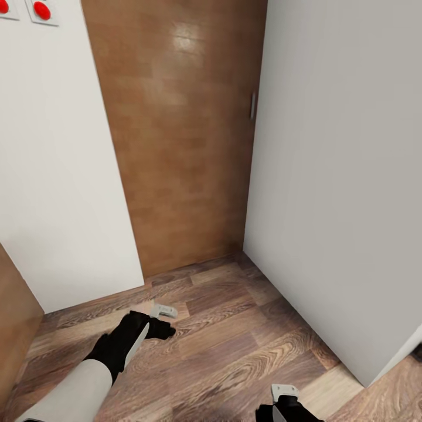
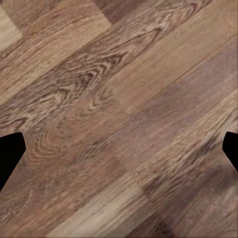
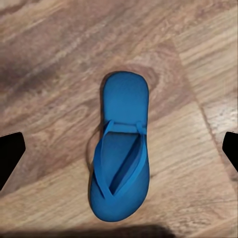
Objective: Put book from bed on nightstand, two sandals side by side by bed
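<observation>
Blue sandal point(image 3: 120, 148) flat on plank floor point(image 2: 119, 99), no visible branding; both grippers spread, empty.

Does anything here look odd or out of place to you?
A single blue sandal lies alone on the wood floor under the right gripper, with no partner in sight. It sits flat, sole down, and looks undamaged. Nothing spilled.

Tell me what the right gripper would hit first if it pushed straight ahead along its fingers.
Most likely the blue sandal, lying flat, straps up, on the wood floor in line between the open jaws. Nothing shows in between, though the gap to it is hard to judge.
</observation>
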`<state>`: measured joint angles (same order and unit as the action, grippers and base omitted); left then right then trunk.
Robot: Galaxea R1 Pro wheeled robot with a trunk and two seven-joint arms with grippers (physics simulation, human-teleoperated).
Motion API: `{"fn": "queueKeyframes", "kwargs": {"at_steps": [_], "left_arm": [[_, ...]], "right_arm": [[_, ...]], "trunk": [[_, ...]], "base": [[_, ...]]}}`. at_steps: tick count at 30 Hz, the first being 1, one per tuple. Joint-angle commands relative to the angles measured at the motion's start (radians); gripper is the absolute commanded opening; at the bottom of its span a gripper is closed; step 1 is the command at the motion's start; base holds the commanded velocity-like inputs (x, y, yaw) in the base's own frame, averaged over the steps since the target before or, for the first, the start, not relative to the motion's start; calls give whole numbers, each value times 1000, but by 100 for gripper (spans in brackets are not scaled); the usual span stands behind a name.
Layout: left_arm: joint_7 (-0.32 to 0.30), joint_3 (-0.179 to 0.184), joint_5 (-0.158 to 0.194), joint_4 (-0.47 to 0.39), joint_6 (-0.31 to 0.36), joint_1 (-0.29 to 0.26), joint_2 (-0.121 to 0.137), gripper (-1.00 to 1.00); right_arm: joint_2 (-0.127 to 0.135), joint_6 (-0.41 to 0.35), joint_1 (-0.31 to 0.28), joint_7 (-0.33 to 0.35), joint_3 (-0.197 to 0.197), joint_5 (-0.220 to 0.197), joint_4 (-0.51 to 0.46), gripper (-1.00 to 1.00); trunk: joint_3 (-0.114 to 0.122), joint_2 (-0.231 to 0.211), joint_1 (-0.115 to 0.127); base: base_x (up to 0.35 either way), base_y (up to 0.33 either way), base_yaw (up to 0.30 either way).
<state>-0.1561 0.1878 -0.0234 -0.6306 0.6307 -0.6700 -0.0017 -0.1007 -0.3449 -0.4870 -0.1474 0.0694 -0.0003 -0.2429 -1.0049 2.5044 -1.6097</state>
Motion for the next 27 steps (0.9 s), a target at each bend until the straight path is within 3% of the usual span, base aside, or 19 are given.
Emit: {"fn": "queueKeyframes", "kwargs": {"at_steps": [1,10,27], "left_arm": [[-3,1,-3,-1,5,0,0,100],[-3,2,-3,-1,3,0,0,100],[-3,4,-3,-2,3,0,0,100]], "right_arm": [[-4,-5,0,-3,7,0,-2,100],[-19,-5,-1,-3,6,3,-1,100],[-21,-6,-14,-3,6,6,-5,100]], "trunk": [[-5,1,0],[-40,3,-4],[-105,7,-12]], "base": [[0,0,0],[0,0,0],[0,0,0]]}}
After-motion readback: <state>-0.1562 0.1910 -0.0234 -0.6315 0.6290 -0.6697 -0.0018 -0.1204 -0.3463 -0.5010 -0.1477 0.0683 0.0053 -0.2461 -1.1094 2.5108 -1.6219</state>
